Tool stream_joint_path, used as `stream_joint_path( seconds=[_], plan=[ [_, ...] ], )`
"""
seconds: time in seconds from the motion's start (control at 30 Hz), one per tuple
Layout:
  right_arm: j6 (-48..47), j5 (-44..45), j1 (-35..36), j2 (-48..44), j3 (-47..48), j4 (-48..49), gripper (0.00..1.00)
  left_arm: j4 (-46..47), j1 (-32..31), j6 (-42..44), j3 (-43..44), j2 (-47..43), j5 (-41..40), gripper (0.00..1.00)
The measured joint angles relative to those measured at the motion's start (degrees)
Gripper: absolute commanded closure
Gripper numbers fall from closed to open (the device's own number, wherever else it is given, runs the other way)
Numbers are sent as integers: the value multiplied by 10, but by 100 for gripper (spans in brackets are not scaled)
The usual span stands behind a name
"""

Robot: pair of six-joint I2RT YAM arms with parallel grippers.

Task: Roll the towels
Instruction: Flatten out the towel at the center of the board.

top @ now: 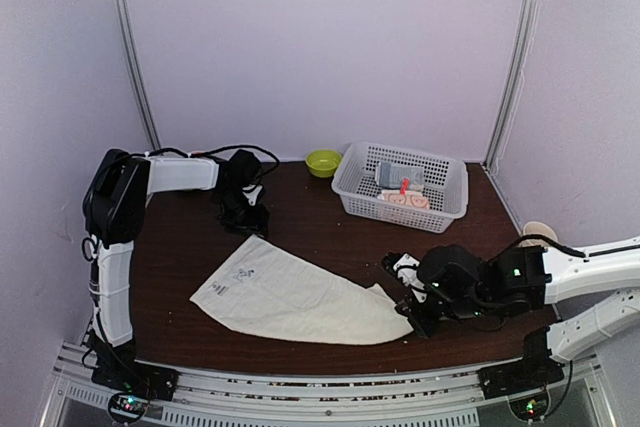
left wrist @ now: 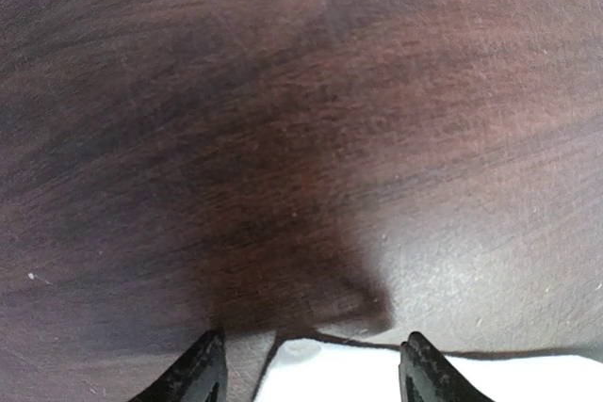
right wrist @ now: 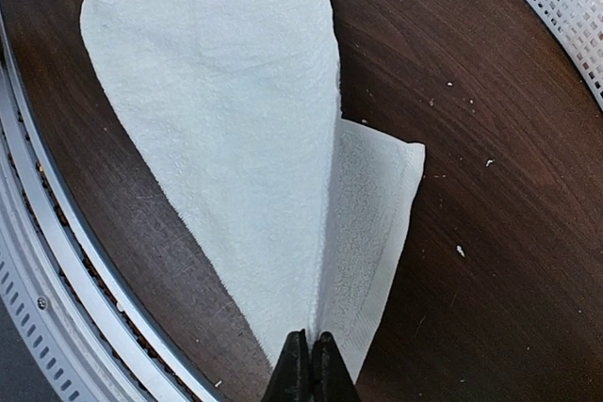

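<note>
Right wrist: right hand [right wrist: 311, 364] pinches cream towel [right wrist: 217, 120] fold; left wrist: left hand [left wrist: 313, 345] wide.

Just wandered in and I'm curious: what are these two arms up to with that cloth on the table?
They are rolling towels. The right end effector is pinched shut on one end of the cream-white towel, which lies mostly flat on the table, not yet rolled. The left end effector hovers open by the towel's far edge, holding nothing. A face-patterned towel and a grey-blue one sit in the white basket.
</note>
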Motion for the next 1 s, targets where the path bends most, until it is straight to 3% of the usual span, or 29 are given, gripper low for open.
stream_joint_path(
  seconds=[0.23, 0.5, 1.0],
  plan=[
    [1, 1, -1, -3, 0, -8, 100, -17, 4, 53, -1, -2, 12, 38],
    [0, 2, -8, -20, 0, -15, 100, -32, 11, 101, 0, -2, 17, 51],
    [-2, 3, -17, -20, 0, -19, 100, -66, 4, 128, 31, 18, 6, 52]
  ],
)
